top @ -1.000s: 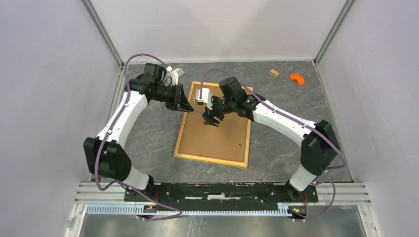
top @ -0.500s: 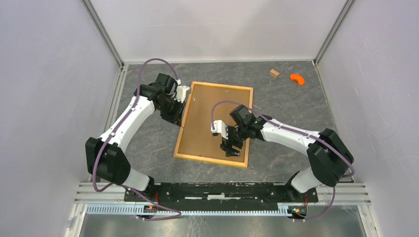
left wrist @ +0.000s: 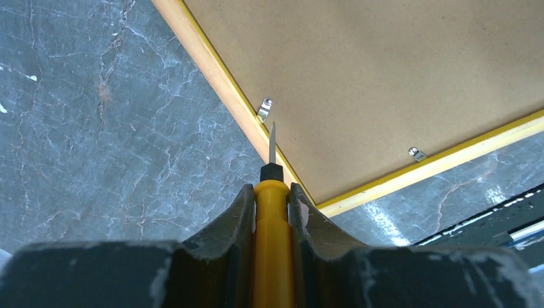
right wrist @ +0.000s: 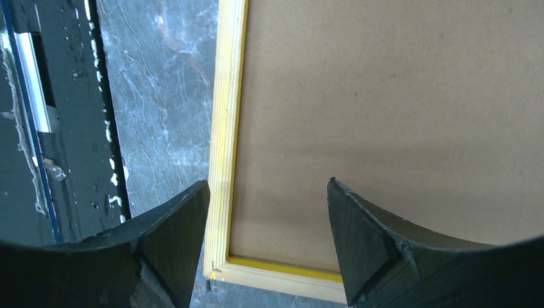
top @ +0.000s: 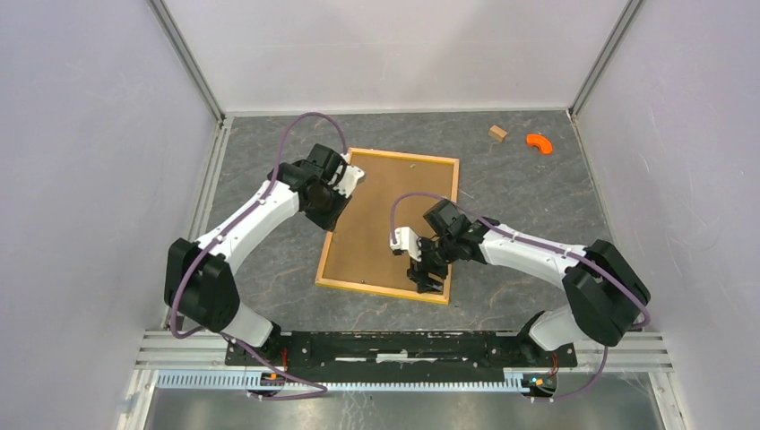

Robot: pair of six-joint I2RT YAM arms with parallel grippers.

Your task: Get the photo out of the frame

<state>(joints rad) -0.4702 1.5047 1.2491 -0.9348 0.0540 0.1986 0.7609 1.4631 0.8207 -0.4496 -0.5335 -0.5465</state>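
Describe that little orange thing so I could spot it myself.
On the grey marbled table, look to the far right corner, beyond the frame. Two small things lie there; it is the curved bright orange piece, right of the tan wooden block.

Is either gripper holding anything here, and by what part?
The left gripper clamps a yellow-handled tool by its handle; the right gripper is open, empty.
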